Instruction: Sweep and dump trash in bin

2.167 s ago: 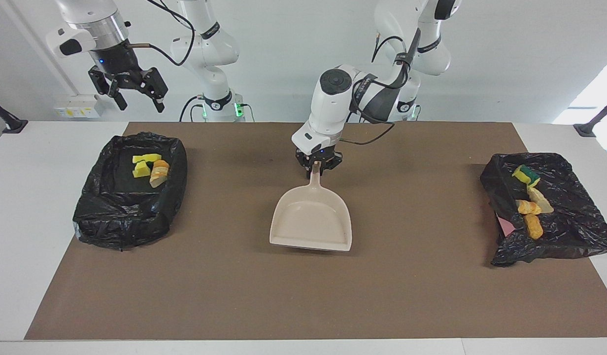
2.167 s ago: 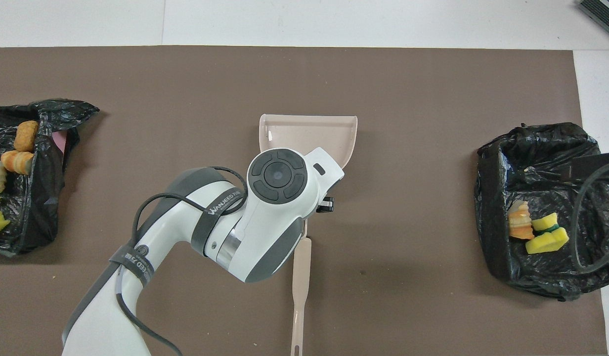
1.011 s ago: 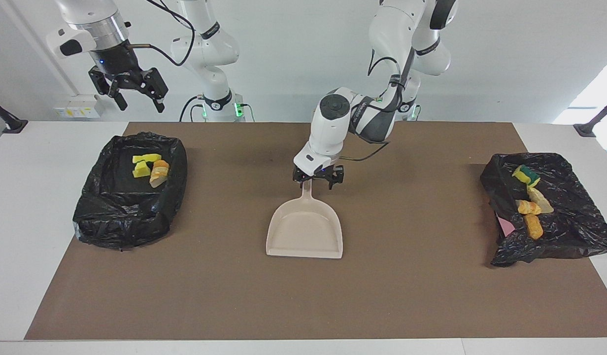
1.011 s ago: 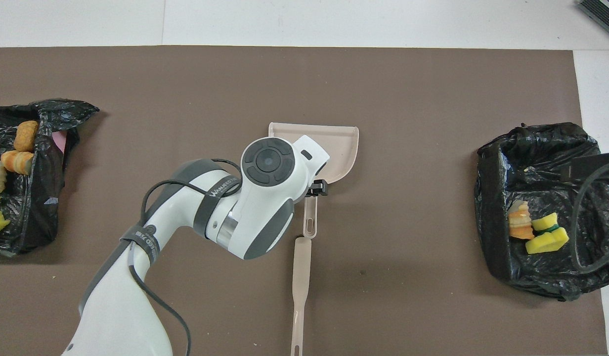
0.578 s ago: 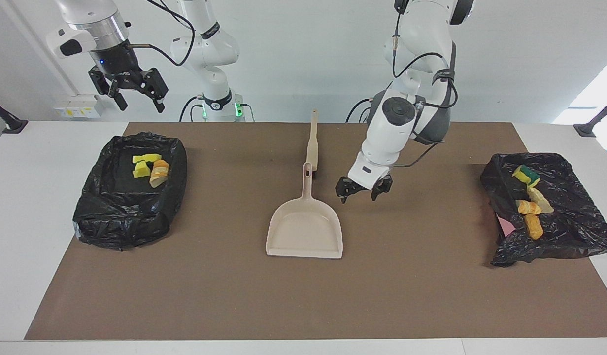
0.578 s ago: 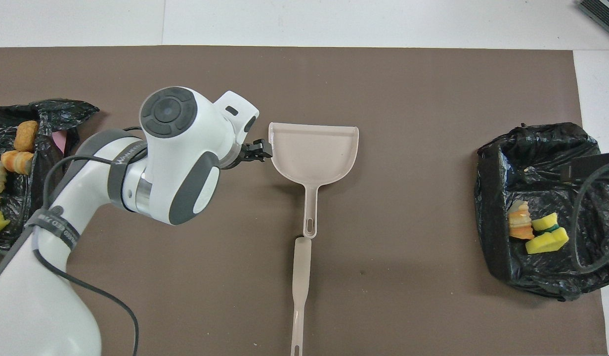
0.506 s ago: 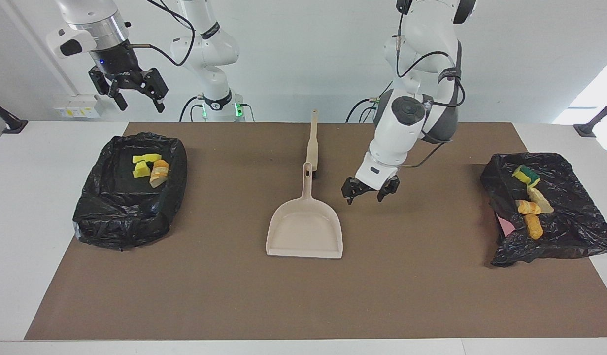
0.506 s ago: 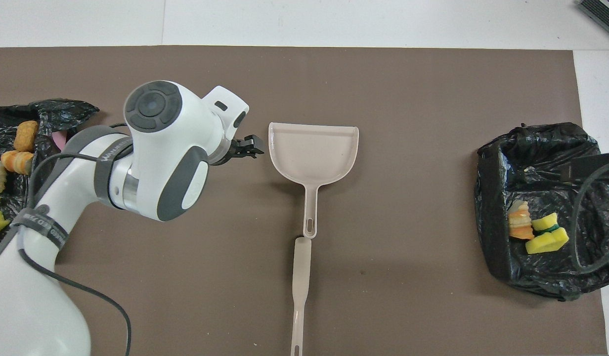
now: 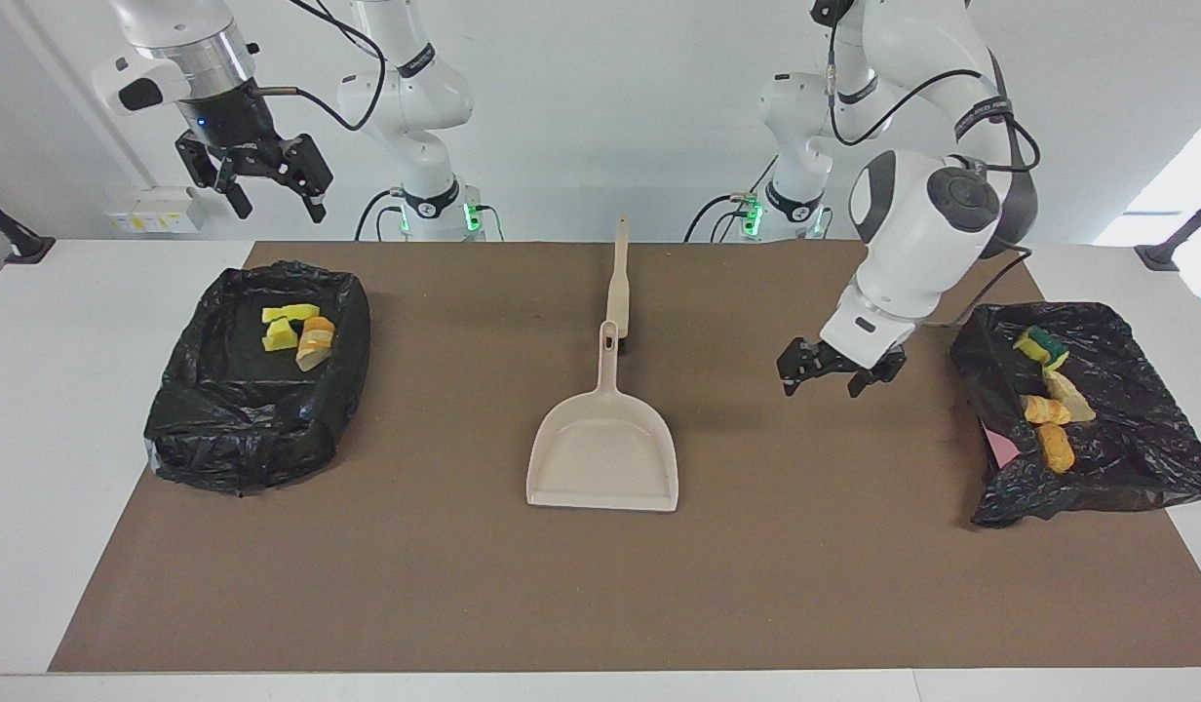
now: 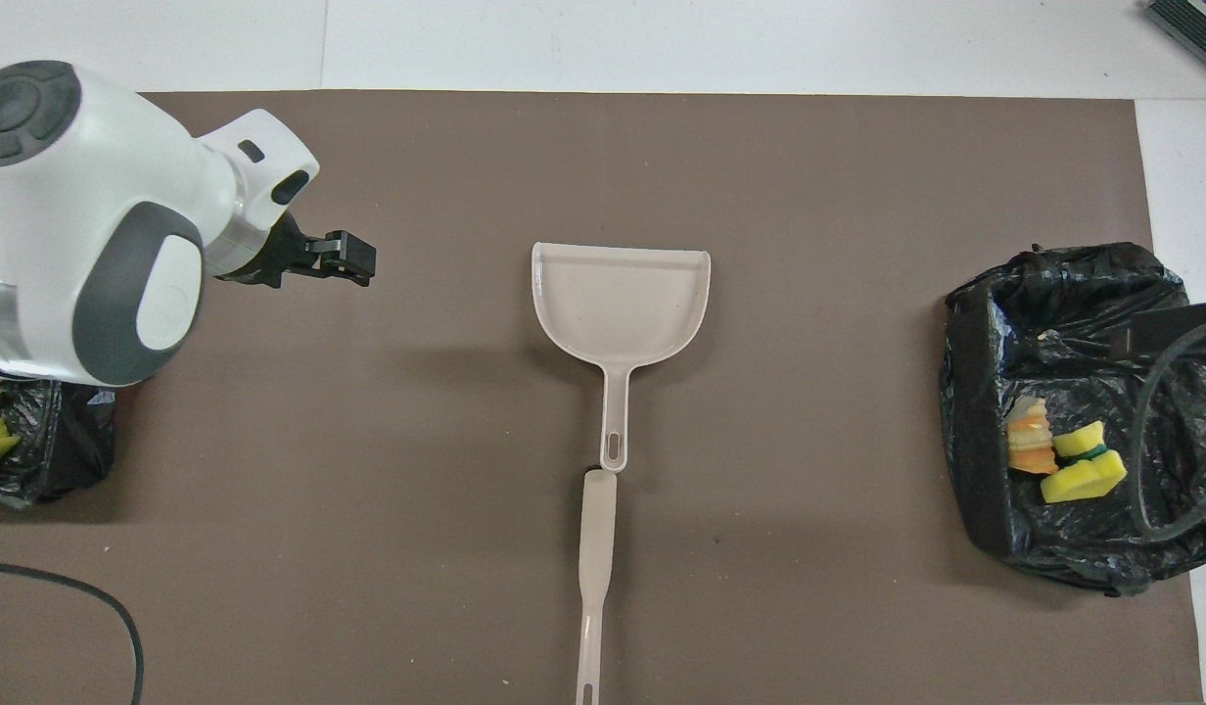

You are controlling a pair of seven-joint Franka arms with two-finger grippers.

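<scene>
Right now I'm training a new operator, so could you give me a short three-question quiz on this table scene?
1. True or false: the dustpan is held by the left gripper.
2. Where is the trash? A) scattered on the brown mat B) in the two black-lined bins C) in the dustpan
3. Fill in: the brush lies ______ to the robots than the dustpan.

Key
1. False. The dustpan lies flat on the brown mat; the left gripper hangs over the mat, jaws open and empty, beside the bin at the left arm's end. The right gripper, also open, waits above the bin at the right arm's end.
2. B
3. nearer
</scene>
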